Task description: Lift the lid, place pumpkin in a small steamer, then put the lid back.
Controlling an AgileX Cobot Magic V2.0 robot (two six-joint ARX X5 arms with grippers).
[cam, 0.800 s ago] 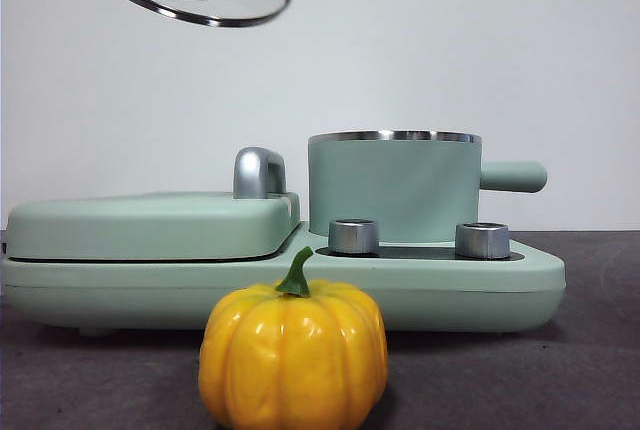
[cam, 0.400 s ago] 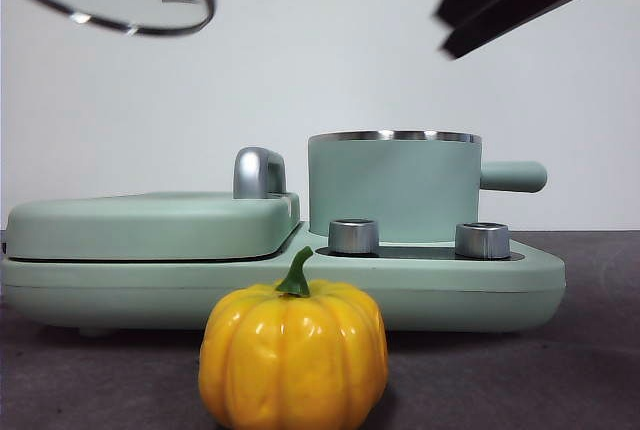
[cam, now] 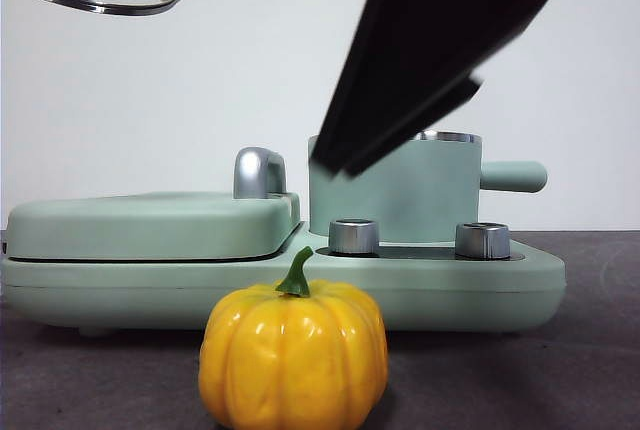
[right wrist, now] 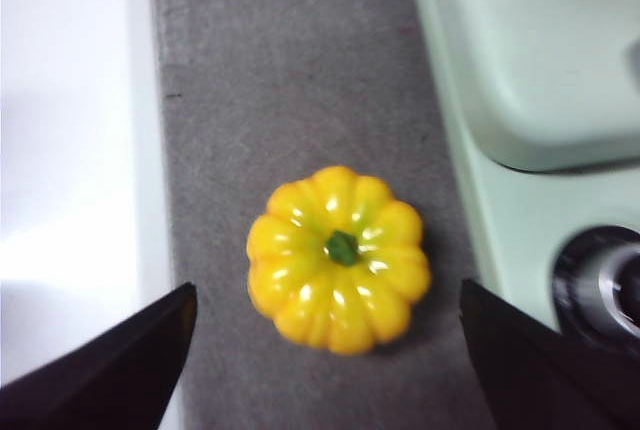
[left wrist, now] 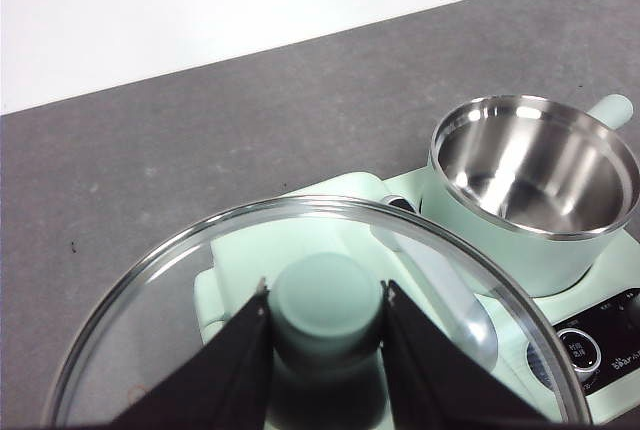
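While my left gripper [left wrist: 325, 300] has the lid [left wrist: 310, 320] pinched by its mint-green knob [left wrist: 328, 302] and holds it high at the far left, the small steamer [cam: 400, 195] sits uncovered on the right side of the mint-green cooker base [cam: 300, 285], steel bowl empty. My right gripper [right wrist: 325, 350] hangs above the pumpkin [cam: 293, 355] with jaws spread wide, one either side, touching nothing; from the front it's the big dark shape at upper right. Pumpkin stands upright on the grey table [cam: 590, 370], near side, just in front of the cooker, stem [cam: 297, 274] up.
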